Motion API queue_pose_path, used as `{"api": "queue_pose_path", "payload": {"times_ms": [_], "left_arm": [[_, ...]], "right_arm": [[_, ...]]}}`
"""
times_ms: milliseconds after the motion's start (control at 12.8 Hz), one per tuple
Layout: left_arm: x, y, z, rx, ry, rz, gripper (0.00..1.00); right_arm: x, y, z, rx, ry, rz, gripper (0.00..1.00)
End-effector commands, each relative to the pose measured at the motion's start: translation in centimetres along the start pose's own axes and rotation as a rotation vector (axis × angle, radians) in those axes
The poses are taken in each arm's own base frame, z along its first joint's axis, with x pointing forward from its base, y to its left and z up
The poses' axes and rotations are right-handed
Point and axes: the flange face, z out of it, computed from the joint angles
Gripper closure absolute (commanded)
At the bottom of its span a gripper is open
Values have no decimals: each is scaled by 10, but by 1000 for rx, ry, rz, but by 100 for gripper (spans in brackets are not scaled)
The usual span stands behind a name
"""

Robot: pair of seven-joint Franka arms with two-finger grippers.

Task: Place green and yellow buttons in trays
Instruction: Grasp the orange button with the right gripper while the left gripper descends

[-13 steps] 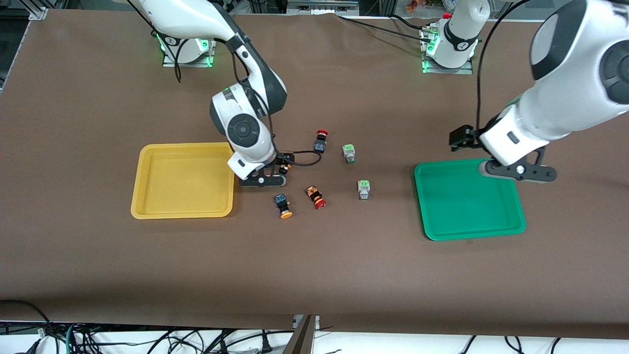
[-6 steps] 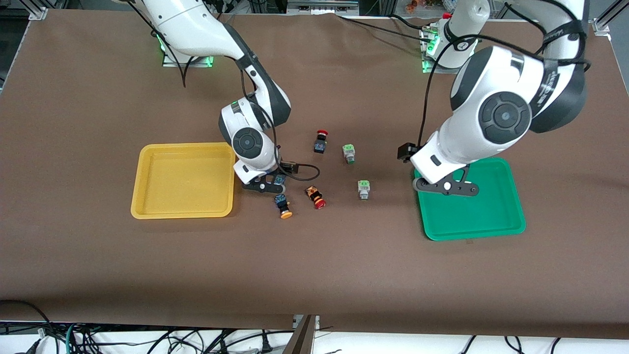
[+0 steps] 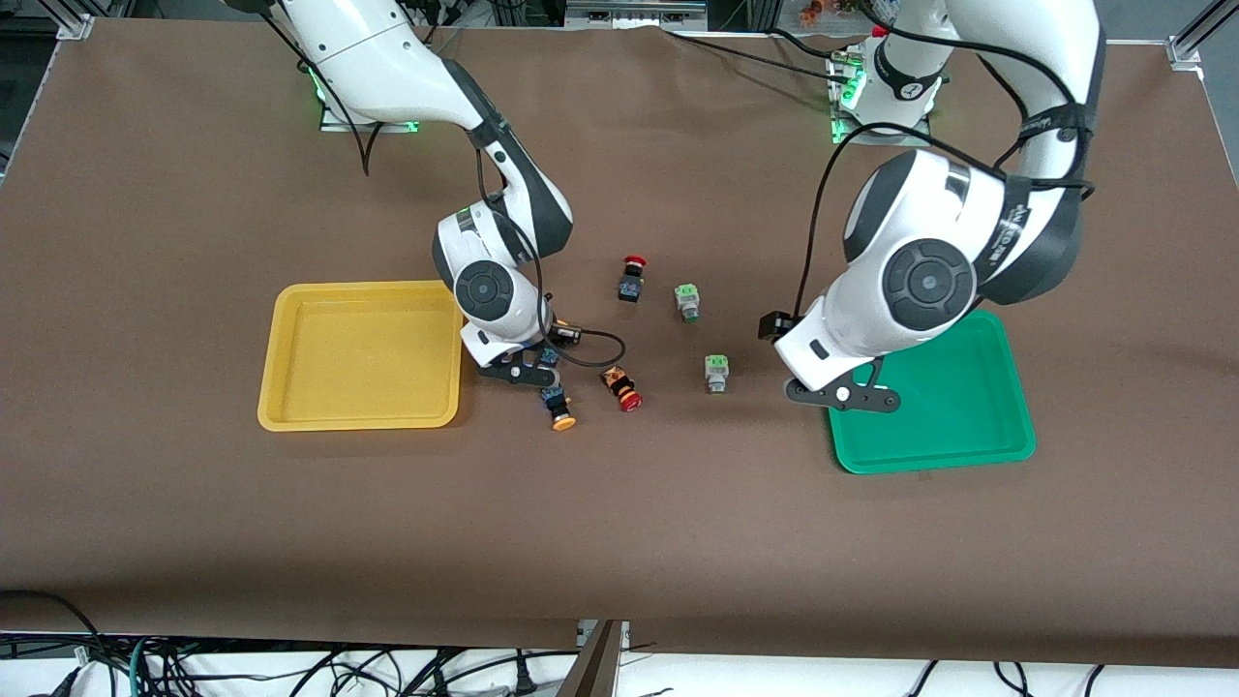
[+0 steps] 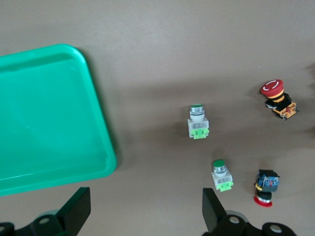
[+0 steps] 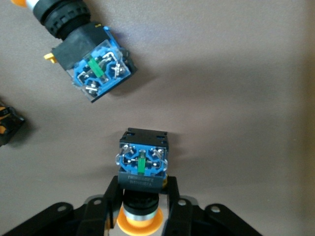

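Note:
My right gripper [image 3: 530,372] is shut on a yellow button [image 5: 142,167] by its black collar, low over the table beside the yellow tray [image 3: 358,358]. The second yellow button [image 3: 559,407] lies on its side close by, and it shows in the right wrist view [image 5: 91,64] too. Two green buttons [image 3: 687,300] [image 3: 716,372] stand mid-table; both show in the left wrist view [image 4: 198,123] [image 4: 221,176]. My left gripper [image 3: 840,395] is open and empty over the edge of the green tray [image 3: 949,426] that faces the buttons. Its jaws [image 4: 145,214] stand wide apart above bare table.
Two red-capped black switches lie among the buttons, one [image 3: 631,278] near the farther green button, one [image 3: 622,387] beside the loose yellow button. Both trays hold nothing. A cable loops from my right wrist over the table.
My left arm has swung from over the green tray to its edge nearest the green buttons. My right gripper has shifted slightly toward the loose yellow button, and has closed on its button.

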Motion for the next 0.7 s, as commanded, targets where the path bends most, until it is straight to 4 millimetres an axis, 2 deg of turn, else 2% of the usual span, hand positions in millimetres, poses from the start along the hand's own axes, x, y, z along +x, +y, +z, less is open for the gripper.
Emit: {"api": "queue_pose_path", "payload": {"times_ms": [0,157,235,392,627], "left_arm": [[-19,25,38,-49,36,-64,0],[-23,50,61,-65,71,-110,0],[-22,59,79,-43,90,-96,0],[-21,62,113,-1,150,-53,0],[-20,76,157,-19,172,-30,0]], "right_arm": [[7,23,-43,0,-74,-51,100],[10,43,-77,-25,-111,-83,100],[18,59,-82,-39,-115,-113,100],[31,98,-87,-63,-136,-177,99],[37,157,-80,-95,-164,-247,94]]}}
